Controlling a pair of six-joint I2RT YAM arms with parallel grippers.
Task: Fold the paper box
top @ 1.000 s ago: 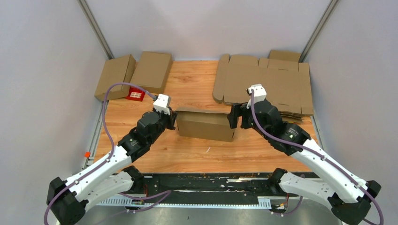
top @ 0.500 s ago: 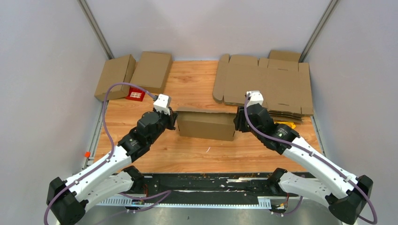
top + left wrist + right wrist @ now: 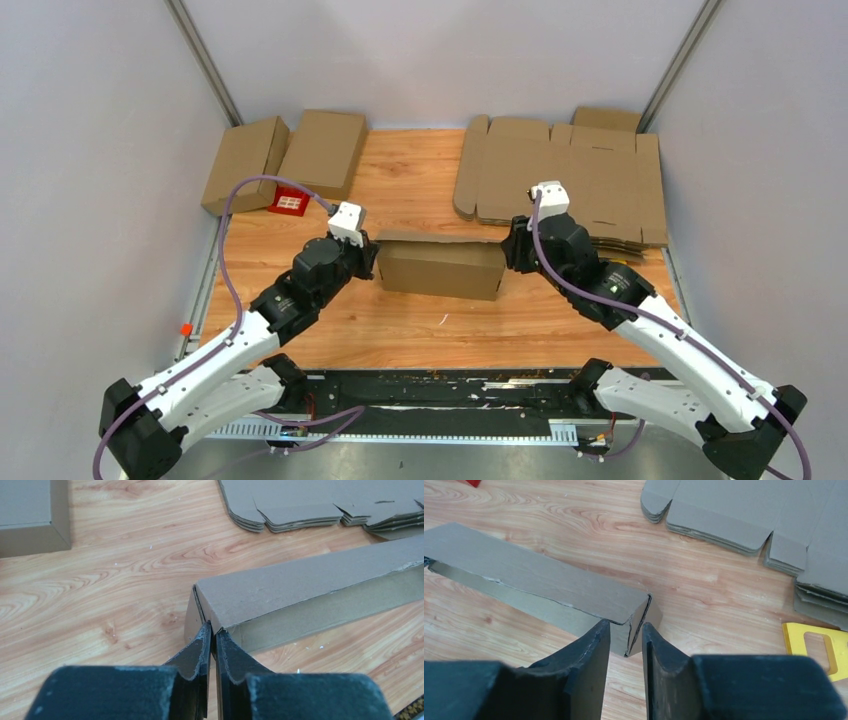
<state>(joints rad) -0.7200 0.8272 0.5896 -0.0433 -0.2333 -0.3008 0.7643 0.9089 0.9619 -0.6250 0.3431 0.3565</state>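
The paper box [image 3: 440, 265] is a long brown cardboard carton lying across the middle of the wooden table, its top lid flap slightly raised at the back. My left gripper [image 3: 372, 262] is at its left end. In the left wrist view the left gripper [image 3: 213, 630] pinches the near left corner of the box [image 3: 300, 585], with only a thin slit between the jaws. My right gripper [image 3: 508, 255] is at the right end. In the right wrist view the right gripper [image 3: 626, 627] straddles the near right corner of the box [image 3: 524, 572], jaws still partly open and closing on it.
A stack of flat cardboard blanks [image 3: 570, 180] lies at the back right. Two folded boxes [image 3: 245, 160] [image 3: 325, 150] sit at the back left with a small red object [image 3: 290, 203] beside them. A yellow tool [image 3: 819, 647] lies right of the right gripper.
The right gripper stayed at the box's right end and closed most of the way from wide open. The left gripper stayed at the left corner, its jaws parting a hair.
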